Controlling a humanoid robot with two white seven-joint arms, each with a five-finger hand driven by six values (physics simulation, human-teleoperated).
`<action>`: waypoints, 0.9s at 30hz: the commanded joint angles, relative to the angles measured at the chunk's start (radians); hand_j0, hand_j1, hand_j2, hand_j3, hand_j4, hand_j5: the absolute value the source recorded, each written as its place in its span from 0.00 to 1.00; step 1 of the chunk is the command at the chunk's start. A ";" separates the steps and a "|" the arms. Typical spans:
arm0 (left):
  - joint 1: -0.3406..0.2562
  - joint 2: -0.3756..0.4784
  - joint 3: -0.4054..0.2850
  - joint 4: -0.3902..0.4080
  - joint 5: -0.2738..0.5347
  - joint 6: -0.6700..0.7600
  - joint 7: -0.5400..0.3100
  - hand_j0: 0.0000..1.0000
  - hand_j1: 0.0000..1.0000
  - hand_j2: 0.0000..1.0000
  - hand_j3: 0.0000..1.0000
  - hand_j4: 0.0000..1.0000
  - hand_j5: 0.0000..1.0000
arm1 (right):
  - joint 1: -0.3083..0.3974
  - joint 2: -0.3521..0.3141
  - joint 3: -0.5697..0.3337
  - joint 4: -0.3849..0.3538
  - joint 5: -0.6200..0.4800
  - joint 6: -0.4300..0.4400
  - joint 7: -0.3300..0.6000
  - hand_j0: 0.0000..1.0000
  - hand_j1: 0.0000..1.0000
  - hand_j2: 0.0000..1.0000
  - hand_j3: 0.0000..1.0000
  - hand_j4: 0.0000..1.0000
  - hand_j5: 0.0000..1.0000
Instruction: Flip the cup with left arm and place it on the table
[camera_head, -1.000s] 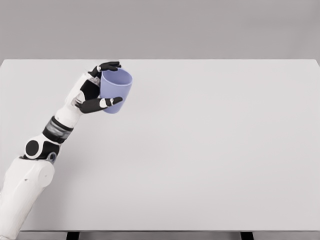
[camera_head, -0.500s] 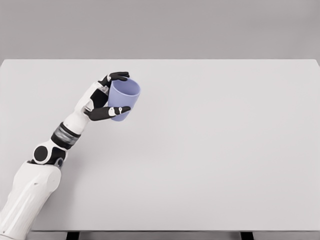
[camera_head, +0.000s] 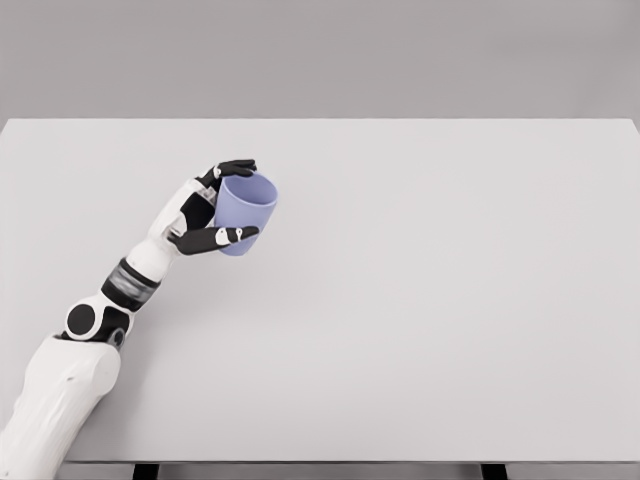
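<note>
A lavender-blue cup (camera_head: 244, 212) stands mouth up, slightly tilted, on the left half of the white table (camera_head: 420, 300). My left hand (camera_head: 222, 202) is shut on it, with black fingers over the far rim and the thumb across its near side. Whether the cup's base touches the table I cannot tell. The white left arm (camera_head: 90, 330) comes in from the lower left corner. The right arm does not show.
The table's front edge (camera_head: 320, 462) runs along the bottom of the view, with two dark legs below it. A plain grey wall stands behind the far edge.
The left hand has carried the cup to the right and then downward, closer to the table surface. The cup stays mouth up in the same grasp.
</note>
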 joint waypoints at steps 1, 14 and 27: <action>0.000 0.000 0.000 0.004 0.004 0.000 0.000 0.77 0.77 0.77 0.77 0.77 0.77 | 0.000 0.000 0.000 0.000 0.000 0.000 0.000 1.00 1.00 1.00 1.00 1.00 1.00; 0.000 0.011 0.008 0.002 0.004 0.000 0.000 0.95 0.95 0.95 0.95 0.95 0.95 | 0.000 0.000 0.000 0.000 0.000 0.000 0.000 1.00 1.00 1.00 1.00 1.00 1.00; 0.015 0.195 0.097 -0.050 0.019 0.000 0.000 1.00 1.00 1.00 1.00 1.00 1.00 | 0.000 0.000 0.000 0.000 0.000 0.000 0.000 1.00 1.00 1.00 1.00 1.00 1.00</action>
